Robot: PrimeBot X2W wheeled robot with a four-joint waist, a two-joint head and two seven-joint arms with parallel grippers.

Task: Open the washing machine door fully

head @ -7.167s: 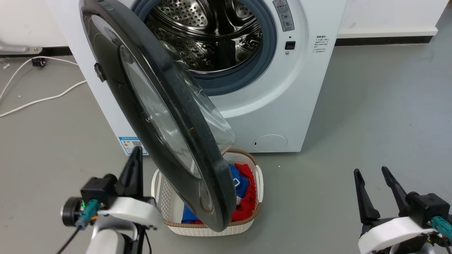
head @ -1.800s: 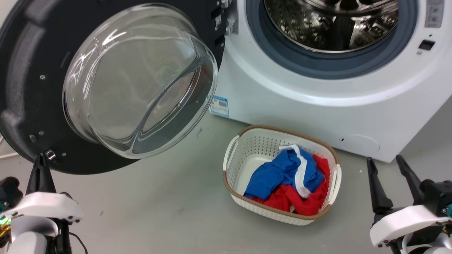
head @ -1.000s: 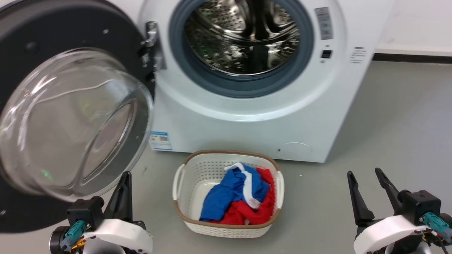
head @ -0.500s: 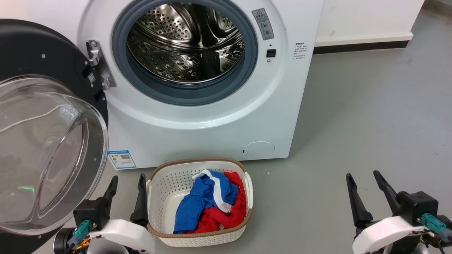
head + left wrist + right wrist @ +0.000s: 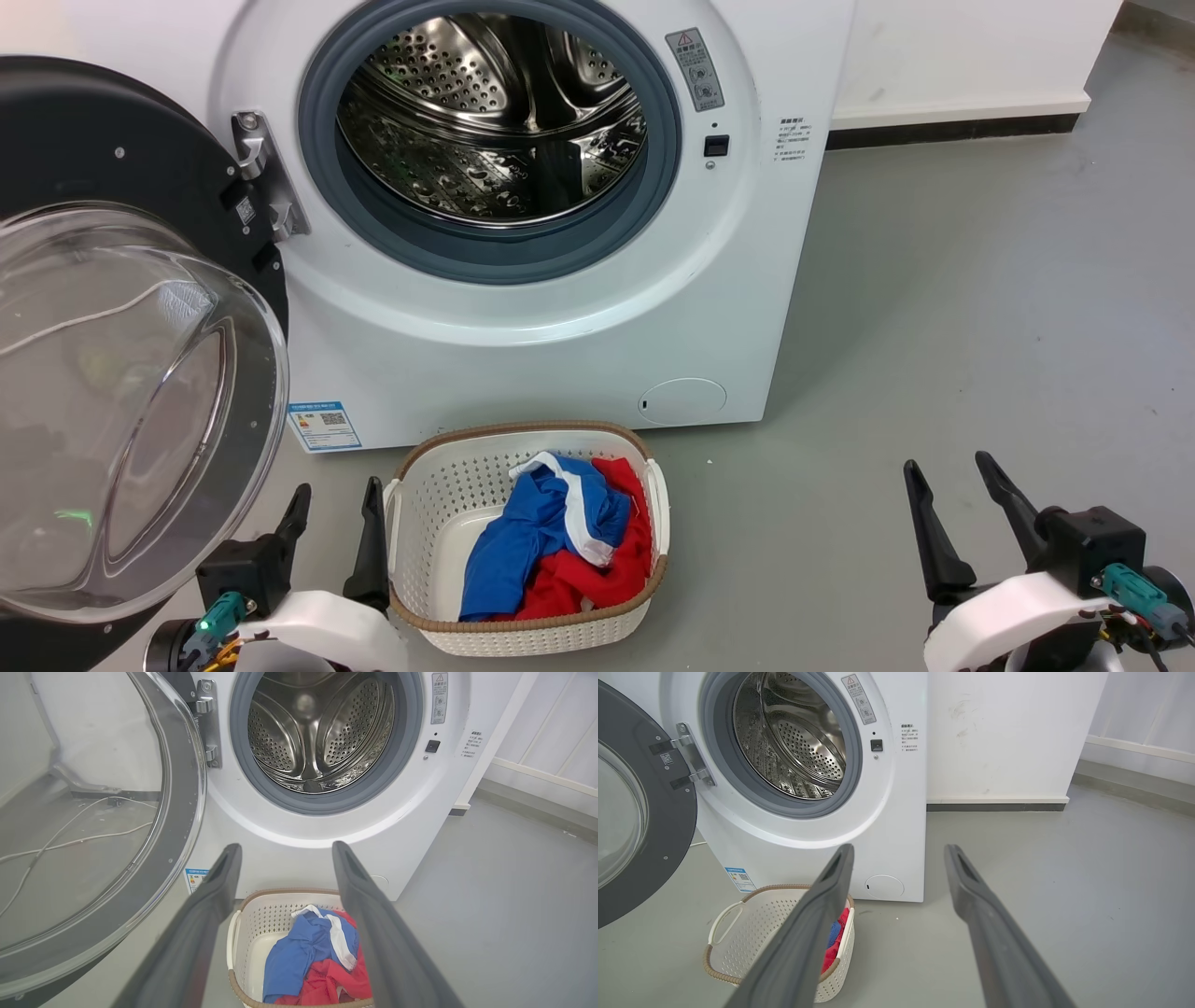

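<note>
door: washing machine door (image 5: 131, 373) is swung wide to the left of the washing machine (image 5: 560, 317), on the hinge (image 5: 266, 187), glass bowl facing outward
left claw: left gripper (image 5: 337, 485) has fingers apart and holds nothing, low in front of the machine's left corner, near the door's lower edge
basket: laundry basket (image 5: 523, 429) sits on the floor just in front of the machine, with blue and red clothes (image 5: 551, 551) inside
drum: steel drum (image 5: 495, 121) is exposed in the machine front
right claw: right gripper (image 5: 944, 462) has fingers apart and is empty, in front and right of the machine, well apart from it
</note>
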